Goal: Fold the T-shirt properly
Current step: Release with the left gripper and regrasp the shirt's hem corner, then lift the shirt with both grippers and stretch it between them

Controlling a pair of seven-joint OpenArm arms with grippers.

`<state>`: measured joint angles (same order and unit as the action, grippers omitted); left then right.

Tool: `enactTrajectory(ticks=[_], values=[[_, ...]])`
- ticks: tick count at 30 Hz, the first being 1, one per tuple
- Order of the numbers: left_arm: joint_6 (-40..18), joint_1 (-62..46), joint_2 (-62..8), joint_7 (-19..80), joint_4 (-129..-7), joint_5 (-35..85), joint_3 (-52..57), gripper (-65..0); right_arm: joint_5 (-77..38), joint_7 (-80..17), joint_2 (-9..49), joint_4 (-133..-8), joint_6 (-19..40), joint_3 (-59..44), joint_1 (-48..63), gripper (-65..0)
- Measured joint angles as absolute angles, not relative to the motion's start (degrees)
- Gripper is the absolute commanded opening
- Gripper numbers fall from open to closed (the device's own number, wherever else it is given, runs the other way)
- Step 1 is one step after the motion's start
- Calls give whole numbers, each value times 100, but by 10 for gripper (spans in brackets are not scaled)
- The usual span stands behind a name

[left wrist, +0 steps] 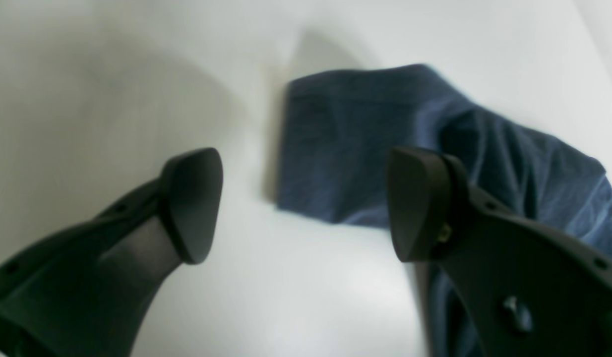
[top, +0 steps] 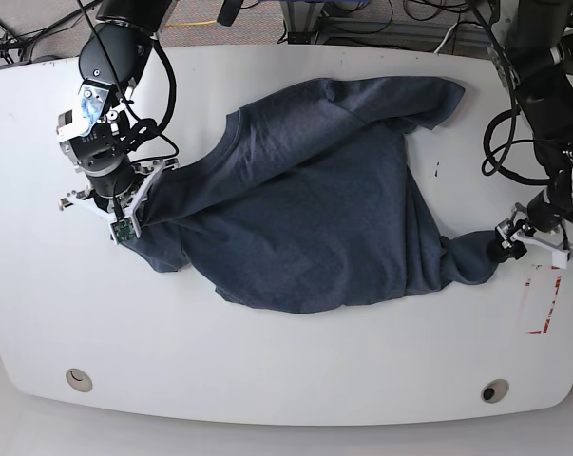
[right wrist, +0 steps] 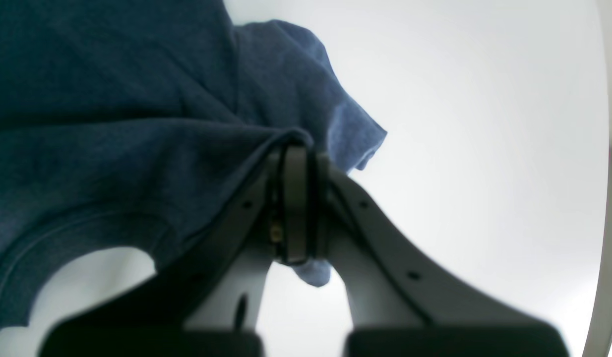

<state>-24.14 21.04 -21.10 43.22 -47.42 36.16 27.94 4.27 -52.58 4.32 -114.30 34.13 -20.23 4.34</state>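
A plain navy-blue T-shirt [top: 315,209] lies on a white table [top: 267,361].

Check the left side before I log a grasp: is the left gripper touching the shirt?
Apart. The left wrist view shows the left gripper wide open, white table between its fingers, the shirt lying beyond the fingertips.

T-shirt [top: 315,209] spread across the middle of the table [top: 286,370]. Right gripper [top: 134,214] at its left edge in the base view; left gripper [top: 506,242] at its right edge, apparently just beside a sleeve.
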Motion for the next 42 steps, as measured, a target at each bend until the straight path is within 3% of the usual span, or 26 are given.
enactTrajectory(ticks=[6,16,18,24,33,42], values=[[-2412,2576,-2147,3673,-3809,3728,2445,-172,429,-5277,443,-11430,3413,-2032,379,-650],[-2451,2709,-2008,3677,-3695,3736,2137,-192,427,-5269,443,-11430,3413,-2040,338,-650],[-2451,2733,-1957,3771,-3695,3752,2137,-269,427,-5269,432,-11430,3413,-2029,336,-650],[-2418,2676,-1909,3745,-3660,3660,2119,-647,429,-5273,445,-11430,3413,-2043,336,-650],[-2401,2602,-1933,3656,-3863,3634,2119,-650,429,-5277,445,-11430,3413,-2043,305,-650],[-2364,1942,-2165,4386,-6110,3588,2139,-650,478,-5297,475,-11266,3411,-2340,-19,-650]])
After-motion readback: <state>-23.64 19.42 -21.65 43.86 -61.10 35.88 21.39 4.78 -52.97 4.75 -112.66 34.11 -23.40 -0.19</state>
